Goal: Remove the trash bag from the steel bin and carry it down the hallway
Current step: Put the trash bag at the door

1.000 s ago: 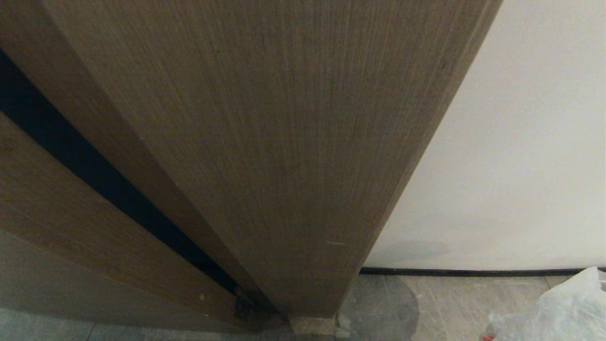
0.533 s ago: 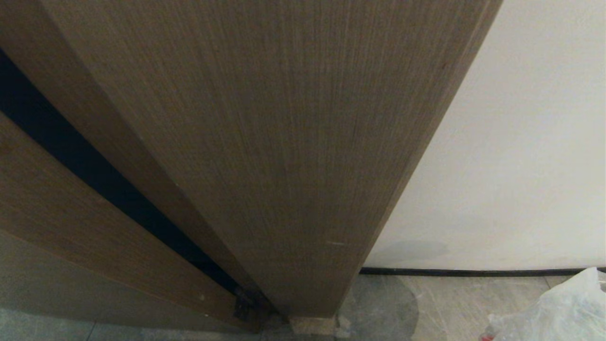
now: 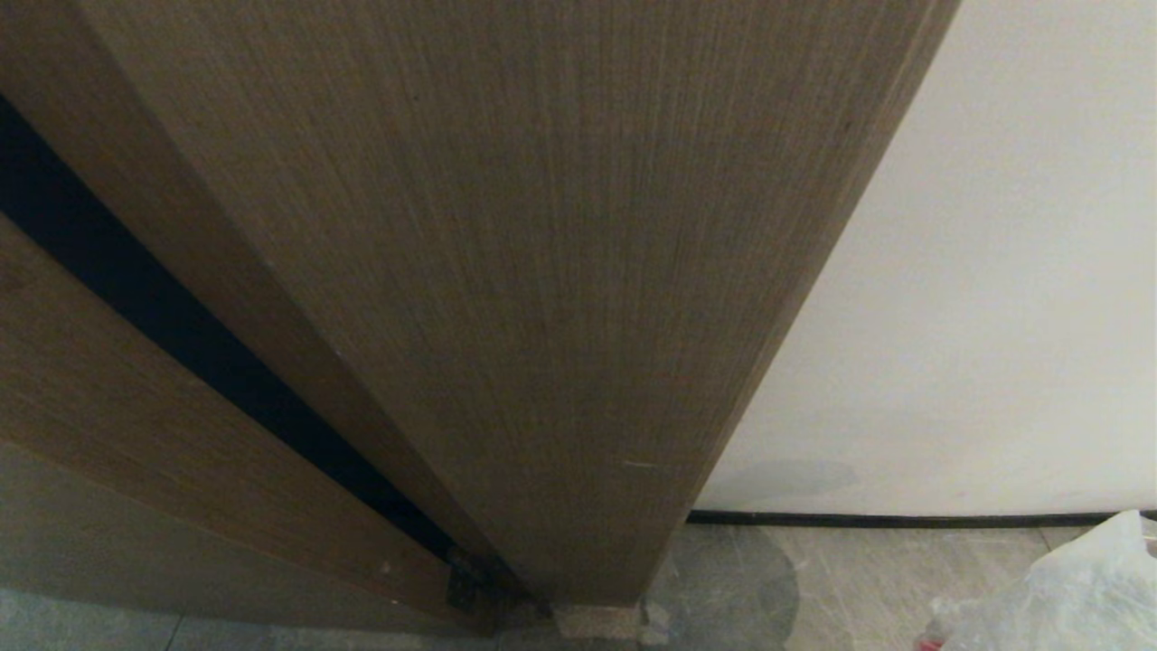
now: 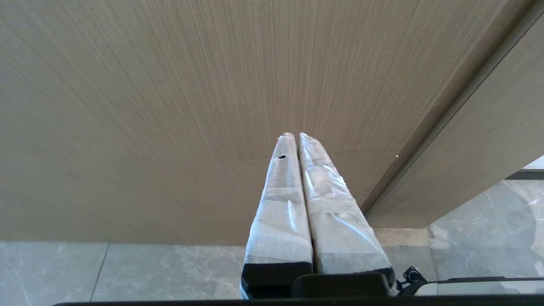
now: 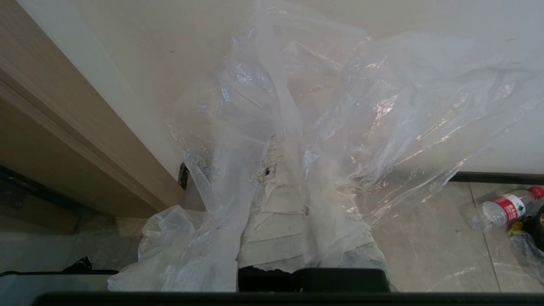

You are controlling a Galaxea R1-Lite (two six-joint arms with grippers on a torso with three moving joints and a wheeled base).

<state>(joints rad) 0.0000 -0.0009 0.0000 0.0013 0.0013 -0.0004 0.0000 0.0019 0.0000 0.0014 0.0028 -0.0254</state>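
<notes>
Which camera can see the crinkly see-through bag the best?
The right wrist view: the trash bag fills it, draped over the right gripper, which is shut on it. The head view catches only a corner of it at its lower right. The left wrist view shows none.

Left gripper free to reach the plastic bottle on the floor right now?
Probably not. The left gripper points at the brown door panel, while the plastic bottle lies by the right gripper, which is clamped on the trash bag.

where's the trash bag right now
The trash bag is clamped in the shut right gripper, draping over its fingers beside the white wall; in the head view it shows at the lower right.
</notes>
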